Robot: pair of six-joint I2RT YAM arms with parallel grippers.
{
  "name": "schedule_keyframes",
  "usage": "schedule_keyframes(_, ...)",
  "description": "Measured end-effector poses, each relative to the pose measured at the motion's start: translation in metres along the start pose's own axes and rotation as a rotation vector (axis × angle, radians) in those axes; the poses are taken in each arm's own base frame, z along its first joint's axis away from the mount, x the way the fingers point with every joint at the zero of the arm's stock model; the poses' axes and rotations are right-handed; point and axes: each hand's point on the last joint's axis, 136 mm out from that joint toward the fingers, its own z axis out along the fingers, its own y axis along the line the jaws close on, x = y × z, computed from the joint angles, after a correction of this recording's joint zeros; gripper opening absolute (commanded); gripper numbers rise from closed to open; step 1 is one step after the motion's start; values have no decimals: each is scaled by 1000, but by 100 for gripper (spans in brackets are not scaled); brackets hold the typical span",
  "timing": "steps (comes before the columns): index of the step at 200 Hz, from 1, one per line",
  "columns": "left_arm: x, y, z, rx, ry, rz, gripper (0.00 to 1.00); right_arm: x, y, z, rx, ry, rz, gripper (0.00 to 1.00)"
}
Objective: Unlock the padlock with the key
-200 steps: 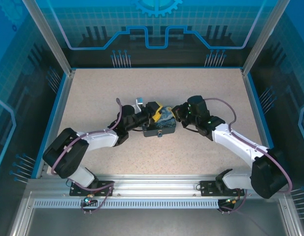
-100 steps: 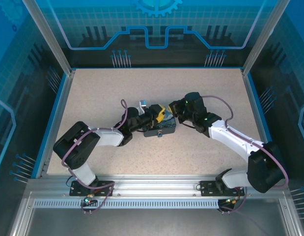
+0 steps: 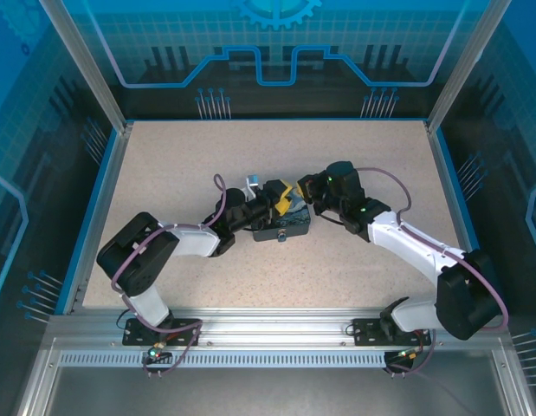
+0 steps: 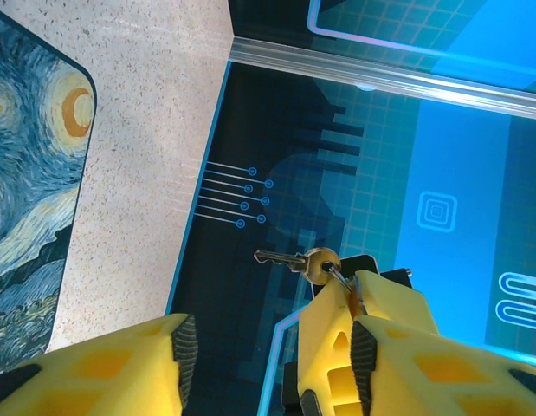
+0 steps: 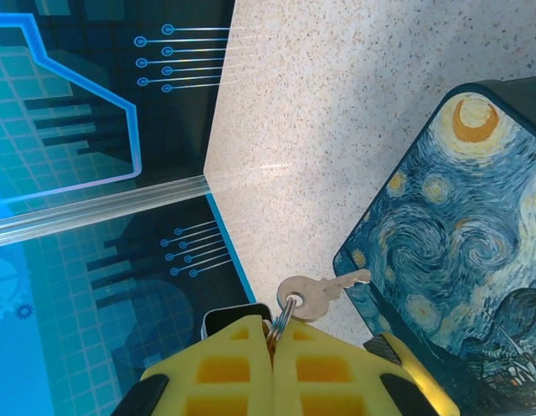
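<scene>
The right gripper point(image 5: 272, 334) is clamped shut on the ring of the key point(image 5: 319, 293), and the blade sticks out sideways just beside the corner of the box point(image 5: 458, 260) with the painted night sky. The left gripper point(image 3: 283, 204) hangs over the box lid, its yellow fingers point(image 4: 120, 373) spread with a clear gap between them (nothing is in that gap). The padlock point(image 3: 282, 234) sits at the box's near face, too small to read.
</scene>
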Motion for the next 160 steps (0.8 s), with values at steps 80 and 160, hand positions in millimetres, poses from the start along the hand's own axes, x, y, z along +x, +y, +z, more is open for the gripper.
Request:
schedule_keyframes(80, 5, -10, -1, 29, 9, 9, 66, -12, -19, 1, 42, -28, 18, 0)
schedule_keyframes(160, 8, -17, -2, 48, 14, 14, 52, -16, -27, 0, 64, -20, 24, 0)
